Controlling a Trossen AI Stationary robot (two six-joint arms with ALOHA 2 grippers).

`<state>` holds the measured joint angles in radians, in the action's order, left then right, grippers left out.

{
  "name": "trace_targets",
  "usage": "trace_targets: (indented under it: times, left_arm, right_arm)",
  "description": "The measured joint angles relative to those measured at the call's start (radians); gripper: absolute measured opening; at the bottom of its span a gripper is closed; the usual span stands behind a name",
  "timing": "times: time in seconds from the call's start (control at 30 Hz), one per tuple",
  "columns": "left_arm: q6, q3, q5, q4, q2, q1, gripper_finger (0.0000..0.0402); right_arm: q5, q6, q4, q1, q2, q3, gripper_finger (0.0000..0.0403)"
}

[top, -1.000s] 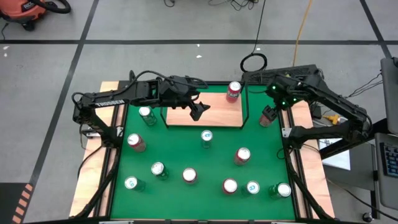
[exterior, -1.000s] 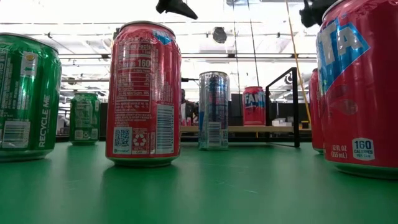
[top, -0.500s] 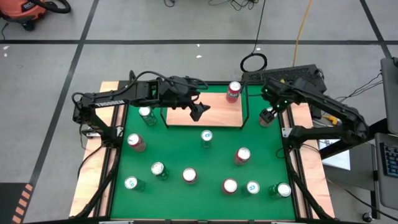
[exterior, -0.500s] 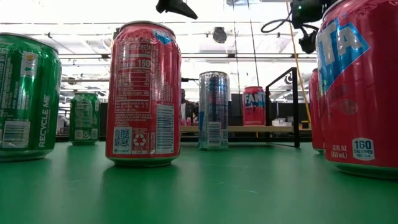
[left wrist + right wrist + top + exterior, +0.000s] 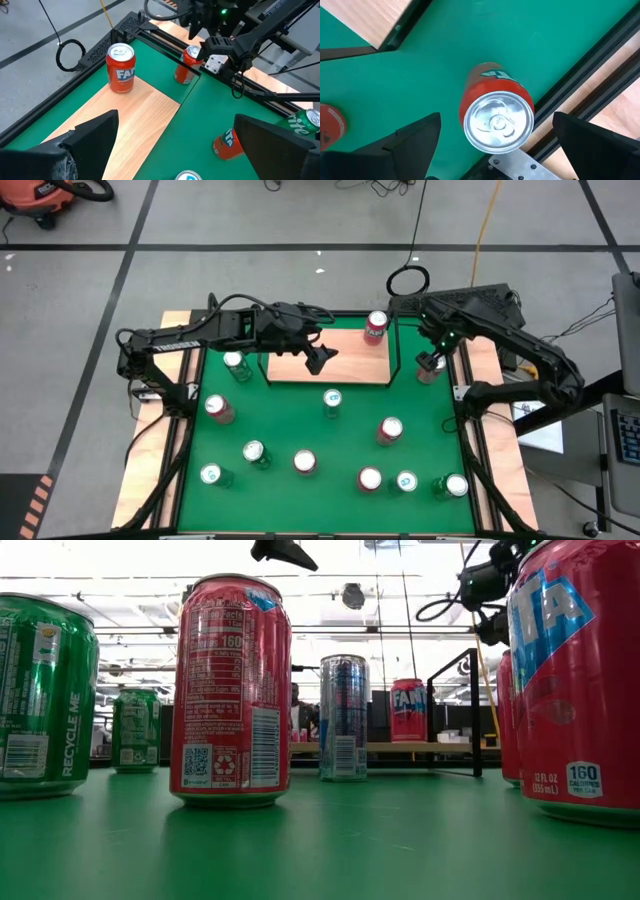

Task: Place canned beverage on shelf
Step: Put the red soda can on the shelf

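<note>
The shelf (image 5: 330, 366), a light-wood board with a thin black rail, lies at the far middle of the green table. One red can (image 5: 376, 326) stands upright on its far right corner. Another red can (image 5: 496, 117) stands upright on the green mat just right of the shelf, close to the table's right edge. My right gripper (image 5: 431, 362) hangs open above this can, pointing down, with a finger on either side of its top and clear of it. My left gripper (image 5: 318, 358) hovers open above the shelf's middle, holding nothing.
Several green, red and blue cans stand upright across the near half of the mat, among them a blue one (image 5: 332, 402) and a red one (image 5: 389, 430). The shelf's black rail (image 5: 397, 352) and the table's black frame (image 5: 580, 75) flank the right-hand can.
My right gripper has come down and swung a little toward the table's left, over the red can beside the shelf. The cans have stayed where they were.
</note>
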<state>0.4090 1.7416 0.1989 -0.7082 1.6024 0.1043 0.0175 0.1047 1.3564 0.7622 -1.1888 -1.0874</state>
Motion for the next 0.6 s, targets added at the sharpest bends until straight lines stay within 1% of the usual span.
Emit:
trace_targets:
  times: [0.1,0.4,0.6]
  left_arm:
    - [-0.006,0.000,0.000,-0.001,0.000,0.000,0.0397]
    - [-0.025,0.000,0.000,-0.048,0.000,0.000,0.0397]
    - [-0.033,0.000,-0.001,-0.046,0.000,0.000,0.0397]
  right_arm:
    - [-0.022,-0.015,-0.003,0.010,-0.032,0.000,0.0376]
    - [-0.020,-0.016,-0.004,0.010,-0.094,0.000,0.0375]
    - [-0.020,-0.018,0.002,0.011,-0.122,0.000,0.0375]
